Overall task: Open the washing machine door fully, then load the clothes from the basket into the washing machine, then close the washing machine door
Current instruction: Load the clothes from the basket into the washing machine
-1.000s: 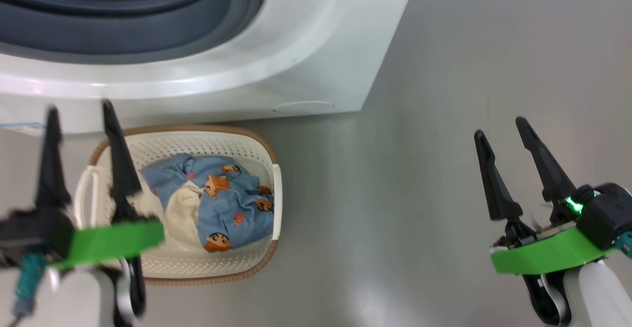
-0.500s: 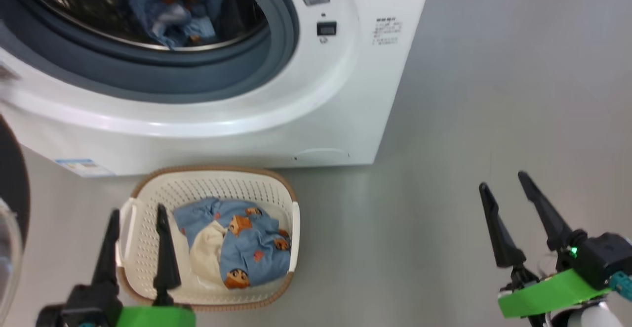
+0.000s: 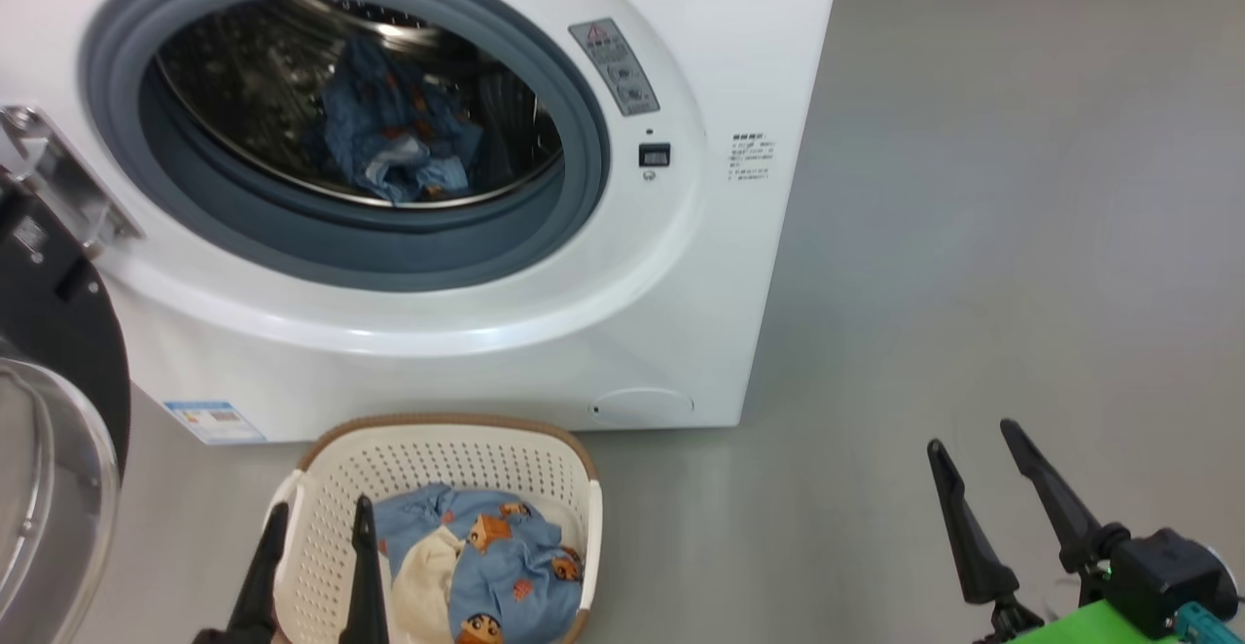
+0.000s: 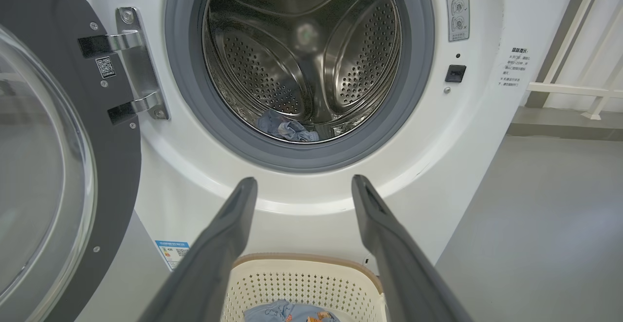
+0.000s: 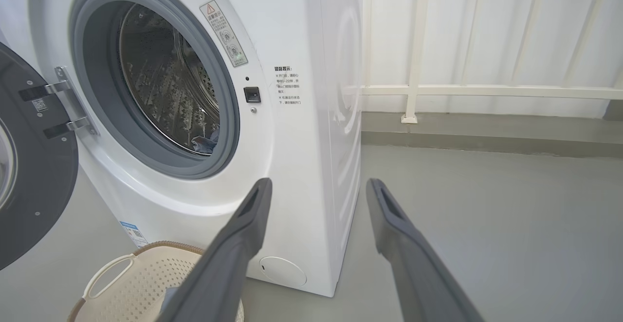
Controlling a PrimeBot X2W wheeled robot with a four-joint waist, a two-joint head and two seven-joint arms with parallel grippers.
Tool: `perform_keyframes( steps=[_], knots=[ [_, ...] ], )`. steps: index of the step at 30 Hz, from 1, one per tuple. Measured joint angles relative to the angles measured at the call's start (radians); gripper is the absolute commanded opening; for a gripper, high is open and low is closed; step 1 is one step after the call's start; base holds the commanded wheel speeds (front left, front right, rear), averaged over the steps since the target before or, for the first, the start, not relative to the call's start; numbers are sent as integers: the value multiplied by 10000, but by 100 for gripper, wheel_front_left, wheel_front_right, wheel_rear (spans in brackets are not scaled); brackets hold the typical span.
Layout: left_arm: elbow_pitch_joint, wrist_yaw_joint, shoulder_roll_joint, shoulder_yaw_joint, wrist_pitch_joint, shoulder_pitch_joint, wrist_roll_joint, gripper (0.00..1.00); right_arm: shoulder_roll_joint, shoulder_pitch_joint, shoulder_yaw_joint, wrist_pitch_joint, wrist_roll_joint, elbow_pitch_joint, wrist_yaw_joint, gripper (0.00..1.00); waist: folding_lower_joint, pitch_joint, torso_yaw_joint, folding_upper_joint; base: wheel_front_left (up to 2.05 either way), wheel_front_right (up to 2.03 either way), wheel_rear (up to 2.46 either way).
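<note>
Evidently we risk snagging the cream perforated plastic basket (image 3: 438,464) rim: our left gripper (image 3: 313,571) hangs wide and empty above the blue cartoon-print clothes (image 3: 506,566); right gripper (image 3: 982,474) wide, idle.

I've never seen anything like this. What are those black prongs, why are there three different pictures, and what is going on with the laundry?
The black prongs are the fingers of a two-armed robot. Each arm ends in a gripper, a simple two-fingered hand. One picture comes from a camera on the robot's head, looking down: the left gripper sits low on the left, the right gripper on the right. The other two pictures come from cameras on each wrist, looking along that gripper's own fingers.

Both grippers are open and hold nothing.

Ahead stands the washing machine, its washing machine door swung open to the left. On the floor in front sits the basket with the clothes, blue cartoon-print fabric and a cream piece. Another blue garment already lies in the drum.
</note>
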Motion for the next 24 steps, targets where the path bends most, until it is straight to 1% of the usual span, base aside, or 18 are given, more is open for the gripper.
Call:
perform_keyframes(
  steps=[3,7,11,24],
  knots=[
    [42,-82,35,-58,8,228,0,100,82,290,-8,0,-2,-8,0,100,0,-299,2,0,0,0,0],
    [40,-84,107,-98,58,398,0,100,196,645,-19,0,-19,-10,0,100,0,-673,-10,0,0,0,0],
    [38,-84,219,-123,144,545,0,100,219,680,-29,0,-31,-17,0,100,0,-969,-44,0,0,0,0],
    [-23,-73,299,-167,173,545,-65,100,309,779,-46,0,-31,-25,0,100,1,-1108,-95,0,0,0,0]
  ],
)
